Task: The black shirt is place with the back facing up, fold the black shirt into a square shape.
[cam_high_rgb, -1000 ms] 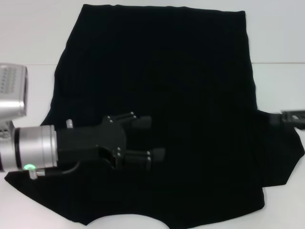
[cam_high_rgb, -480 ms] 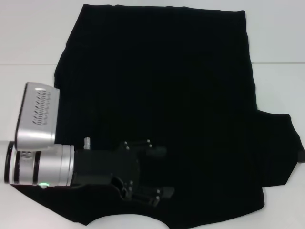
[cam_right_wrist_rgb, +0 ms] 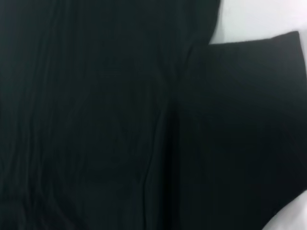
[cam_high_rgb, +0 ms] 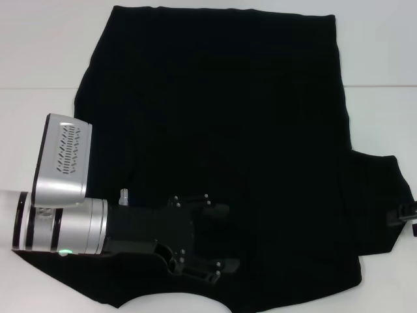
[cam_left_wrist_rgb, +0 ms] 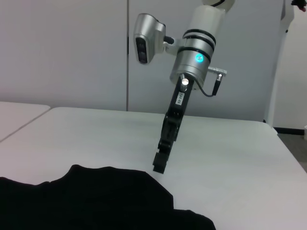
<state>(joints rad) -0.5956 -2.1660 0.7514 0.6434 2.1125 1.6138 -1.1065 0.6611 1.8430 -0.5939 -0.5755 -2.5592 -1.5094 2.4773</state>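
**Open left claw over the near part of the shirt – right claw at the sleeve edge**

Spread flat across the middle of the white worktop (cam_high_rgb: 39, 52): the black shirt (cam_high_rgb: 215, 111), plain black side up, far larger than either claw. One straight edge lying toward the far edge of the worktop. Curved neckline cut toward the near edge. One short sleeve (cam_high_rgb: 381, 195) sticking out toward the right edge, with bare white worktop beyond it.

Reaching in from the left edge, low over the near-left part of the shirt: the left gripper (cam_high_rgb: 223, 238). Jaws spread wide open, nothing between them but the cloth below. One finger (cam_high_rgb: 218, 210) on the far side and the other nearer the neckline. Silver wrist and camera housing just behind it, over the shirt's left margin. Touching the fabric or hovering above it – cannot tell.

At the right edge of the worktop, just beside the sleeve's outer border: the right gripper (cam_left_wrist_rgb: 159, 164). Seen from the left wrist as tilted steeply, tip down, close to the cloth's edge. Open or closed cannot be told from that side-on angle. Barely visible in the head view, only a dark sliver at the frame's edge.

From the right wrist, almost nothing but black fabric with soft lengthwise creases, and white worktop at two corners.
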